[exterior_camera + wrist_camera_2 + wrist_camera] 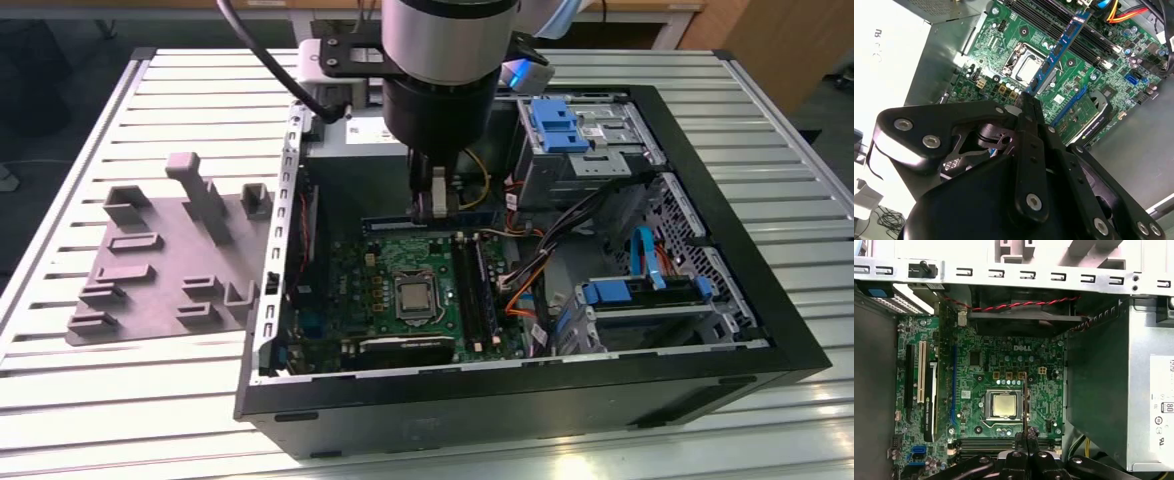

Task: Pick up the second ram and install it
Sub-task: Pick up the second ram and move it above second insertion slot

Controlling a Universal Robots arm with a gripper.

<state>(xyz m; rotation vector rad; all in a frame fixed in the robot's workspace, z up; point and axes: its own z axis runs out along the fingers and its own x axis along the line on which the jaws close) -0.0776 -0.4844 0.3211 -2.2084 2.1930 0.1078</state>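
Note:
My gripper (427,210) is inside the open computer case, shut on the second ram (461,218), a long thin stick held on edge above the green board (380,265). In the second wrist view the ram (1056,52) reaches out from the gripper (1027,97) as a blue strip with dark chips, over the processor socket (1026,67). In the first wrist view the ram (1025,400) is seen edge-on as a thin line beside the socket (1004,405), clamped by the gripper (1026,442). The long black slots (474,285) lie toward the exterior view's right of the socket.
A grey plastic tray (160,260) with raised blocks lies on the slatted table at the exterior view's left. In the case stand the power-supply box (1114,390), drive cages with blue clips (574,125), orange and blue cables (534,270), a graphics card (400,350) and the rear fan (1024,315).

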